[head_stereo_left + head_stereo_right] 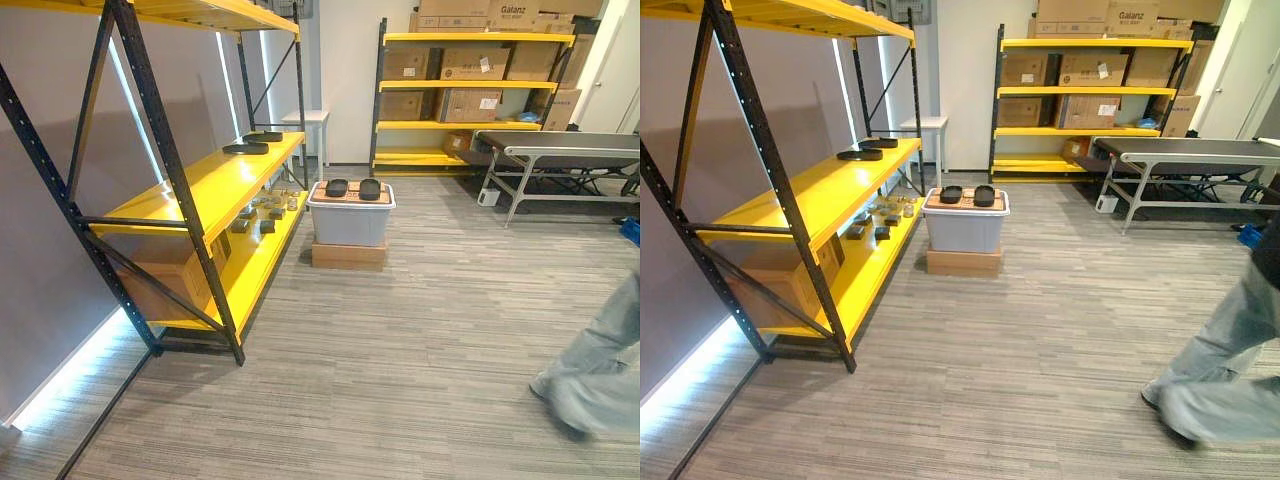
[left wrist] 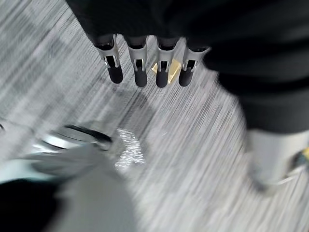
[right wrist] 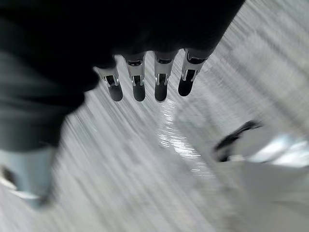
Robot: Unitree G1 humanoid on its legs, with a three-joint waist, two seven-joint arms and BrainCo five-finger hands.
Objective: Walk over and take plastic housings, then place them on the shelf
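Sitting atop a grey bin (image 1: 349,225) beside the shelf (image 1: 215,185): two black housings (image 1: 337,187); second pair (image 1: 245,148) on its middle level | floor (image 1: 420,350) open up to the bin, person's leg (image 1: 595,370) cut off at right | wrist views: left hand (image 2: 140,72), right hand (image 3: 139,84) hang over floor, fingers straight, empty.

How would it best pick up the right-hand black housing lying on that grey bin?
Probably from above, gripping across its two side edges: the housing lies flat on top of the grey bin, with open space on its right, away from its twin.
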